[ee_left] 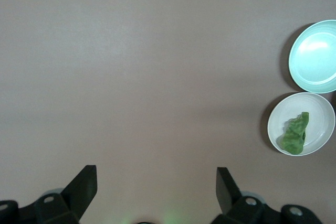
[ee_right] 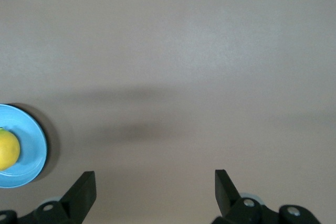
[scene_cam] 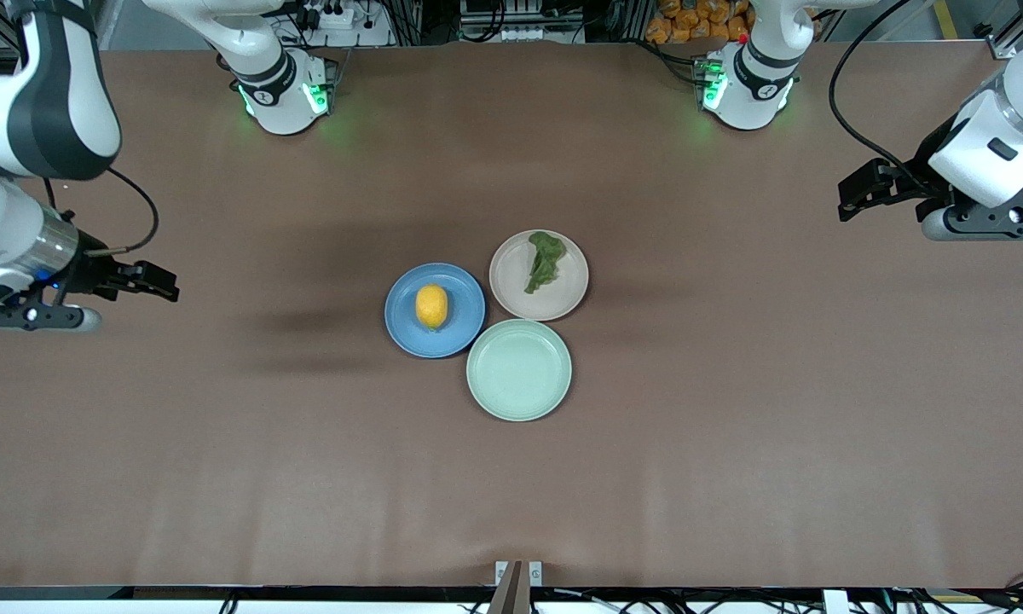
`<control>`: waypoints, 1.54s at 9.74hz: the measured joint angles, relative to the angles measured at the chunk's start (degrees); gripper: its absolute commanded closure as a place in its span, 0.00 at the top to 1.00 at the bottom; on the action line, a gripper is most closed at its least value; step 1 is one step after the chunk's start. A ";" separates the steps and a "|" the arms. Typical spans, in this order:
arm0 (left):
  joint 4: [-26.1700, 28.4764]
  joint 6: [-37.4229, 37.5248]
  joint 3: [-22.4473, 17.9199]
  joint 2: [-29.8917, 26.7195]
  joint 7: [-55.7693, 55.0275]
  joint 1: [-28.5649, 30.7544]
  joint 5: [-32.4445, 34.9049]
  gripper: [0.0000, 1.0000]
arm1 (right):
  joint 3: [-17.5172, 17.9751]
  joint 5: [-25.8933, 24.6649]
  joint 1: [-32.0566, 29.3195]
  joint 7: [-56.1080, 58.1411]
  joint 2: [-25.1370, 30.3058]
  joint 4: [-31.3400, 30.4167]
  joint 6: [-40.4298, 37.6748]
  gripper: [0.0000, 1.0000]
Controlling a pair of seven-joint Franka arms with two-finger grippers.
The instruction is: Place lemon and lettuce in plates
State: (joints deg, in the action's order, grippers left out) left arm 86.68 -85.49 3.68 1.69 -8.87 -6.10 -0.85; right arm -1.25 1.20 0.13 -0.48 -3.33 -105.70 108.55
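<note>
A: Any risk left?

B: Little, I'd judge. Only a careless sweep low over the brown table point(scene_cam: 733, 443) could knock the plates. The left gripper point(ee_left: 156, 187) and right gripper point(ee_right: 155, 190) hang wide open and empty over bare table at their own ends.

A: And the plates?

B: The round pale mint-green plate point(scene_cam: 519, 369) is empty; the round blue plate point(scene_cam: 456, 328) holds the small yellow lemon point(scene_cam: 431, 306); the round beige-pink plate point(scene_cam: 511, 286) holds the ruffled dark green lettuce point(scene_cam: 545, 260)

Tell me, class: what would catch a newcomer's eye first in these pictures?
Three plates huddle mid-table: the lemon sits on the blue plate toward the right arm's end, the lettuce lies on the beige plate, and the green plate, nearest the front camera, holds nothing. The left gripper and right gripper hang open over bare table at opposite ends.
</note>
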 measured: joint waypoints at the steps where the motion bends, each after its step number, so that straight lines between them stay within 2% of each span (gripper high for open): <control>1: 0.00 0.00 0.01 0.00 0.00 -0.02 0.01 1.00 | 0.31 0.00 0.00 0.00 0.87 0.09 0.08 1.00; 10: -0.02 -3.18 0.68 0.04 0.00 -0.11 1.96 1.00 | 0.67 -0.54 0.00 3.35 4.75 7.53 -4.21 1.00; 15: -0.02 -3.18 0.77 0.12 0.00 -0.11 1.99 1.00 | -0.56 -4.23 1.75 4.41 4.40 14.08 -12.94 1.00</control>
State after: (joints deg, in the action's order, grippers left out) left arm 86.67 -88.68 4.45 1.80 -8.87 -6.21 1.14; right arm -1.81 -3.03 1.89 3.92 1.08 -91.62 95.62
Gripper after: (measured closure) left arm 0.000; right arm 0.000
